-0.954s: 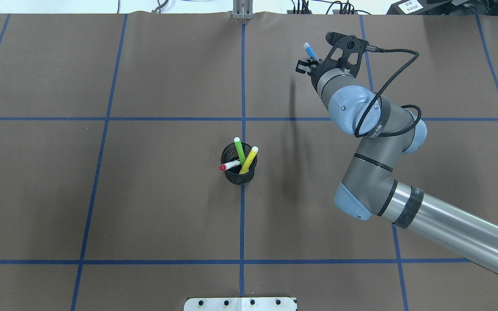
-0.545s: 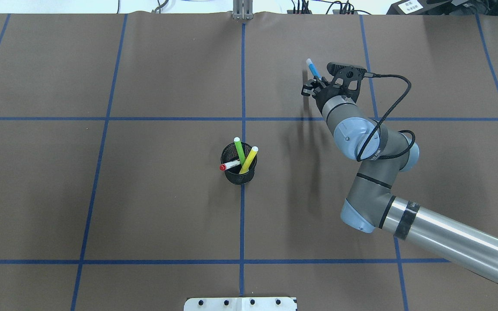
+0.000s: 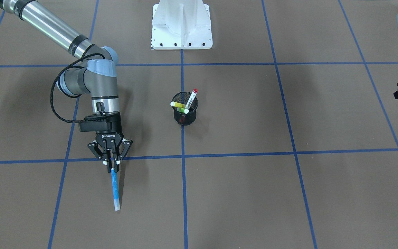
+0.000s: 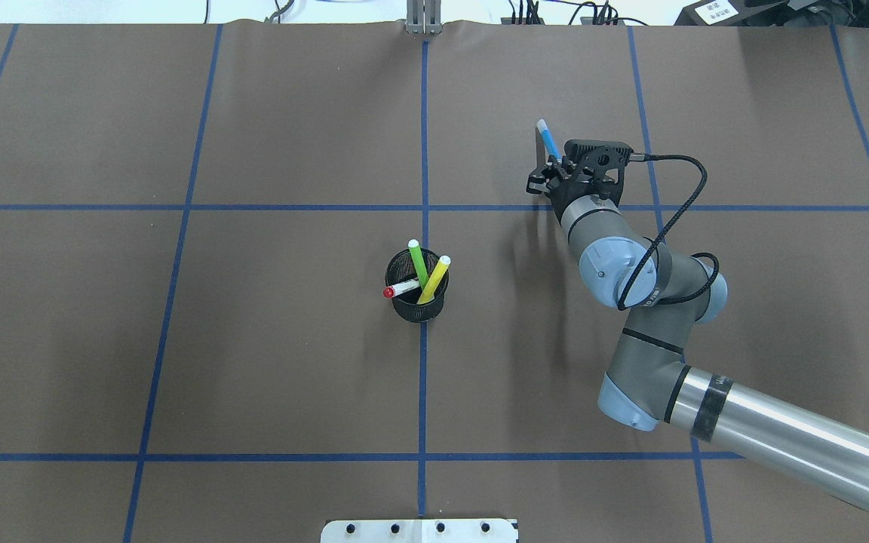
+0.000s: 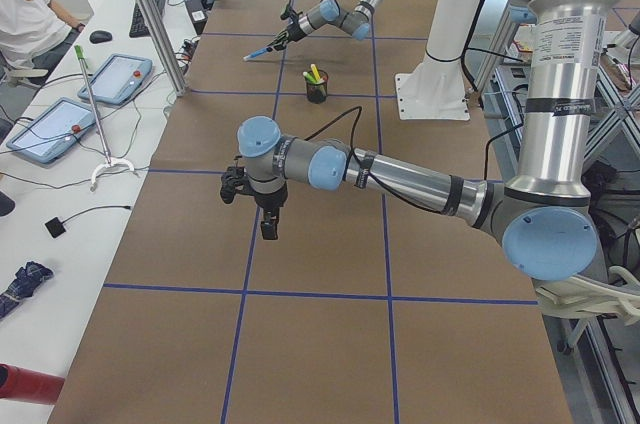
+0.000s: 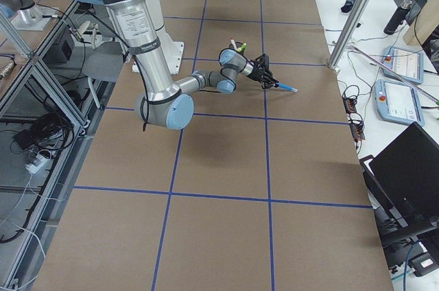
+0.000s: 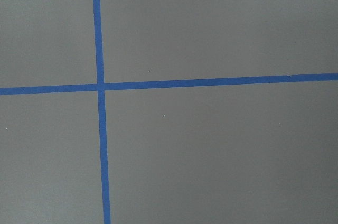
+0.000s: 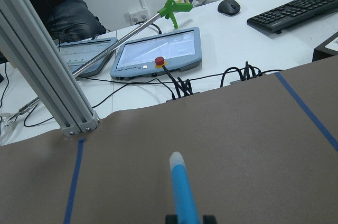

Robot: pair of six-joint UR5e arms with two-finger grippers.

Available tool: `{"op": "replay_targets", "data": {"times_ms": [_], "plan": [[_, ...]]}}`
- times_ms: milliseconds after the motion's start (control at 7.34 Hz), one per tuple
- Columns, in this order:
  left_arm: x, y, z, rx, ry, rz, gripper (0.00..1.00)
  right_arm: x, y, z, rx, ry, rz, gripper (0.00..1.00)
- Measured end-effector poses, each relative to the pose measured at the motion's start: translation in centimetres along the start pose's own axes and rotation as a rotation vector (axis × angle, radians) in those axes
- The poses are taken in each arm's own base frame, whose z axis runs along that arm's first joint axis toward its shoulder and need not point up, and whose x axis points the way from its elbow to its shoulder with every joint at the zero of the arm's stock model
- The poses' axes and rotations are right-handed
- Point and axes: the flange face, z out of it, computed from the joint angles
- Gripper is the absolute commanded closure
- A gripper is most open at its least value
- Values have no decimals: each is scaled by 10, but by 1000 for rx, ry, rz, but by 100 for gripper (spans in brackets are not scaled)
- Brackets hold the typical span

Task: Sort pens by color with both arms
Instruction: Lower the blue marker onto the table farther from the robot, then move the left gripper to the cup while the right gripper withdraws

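Blue pen (image 4: 548, 139) clamped in the right gripper (image 4: 551, 162), on the right half of the table.

We see the gripper's fingers pinched on one end of the pen. The rest juts past them toward the far edge, tilted down, its free tip low over the brown paper; we cannot tell whether it touches. Well to the left, at mid-table, the green pen (image 4: 417, 262), yellow pen (image 4: 434, 279) and red-tipped pen (image 4: 402, 289) lean in the black cup (image 4: 404, 309). The left gripper (image 5: 267, 224) hangs over the left side; we cannot tell how its fingers stand.

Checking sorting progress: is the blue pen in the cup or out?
Out: the right gripper holds the blue pen well apart from the cup.
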Motion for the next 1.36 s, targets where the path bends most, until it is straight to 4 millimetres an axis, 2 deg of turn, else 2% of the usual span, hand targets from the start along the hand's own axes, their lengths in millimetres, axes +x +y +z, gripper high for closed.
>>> {"op": "replay_targets", "data": {"times_ms": [136,272,409,545,681,817,954,1090,1226,1362], "plan": [[0,0,0,1,-3,-1,0,-2,-1,-1,3,-4,2,26],[-1,0,0,2,-6,-4,0,-3,-1,-2,4,-9,5,0],[3,-3,-2,7,-6,-15,0,-3,-2,-3,5,-13,9,0],[16,-10,-5,15,-1,-34,0,-4,-7,-6,8,-21,16,0],[47,-21,-4,16,11,-59,0,-6,-15,-10,10,-34,28,0],[92,-35,-2,17,29,-92,0,-1,-26,-12,0,-44,40,0],[149,-50,-4,22,56,-134,0,14,-42,-14,-29,-56,54,0],[216,-60,-6,25,84,-181,0,38,-63,-19,-78,-76,73,0],[282,-60,-3,24,103,-227,0,66,-87,-24,-134,-94,93,0],[341,-53,4,15,119,-258,0,96,-110,-25,-194,-101,112,0]]}}
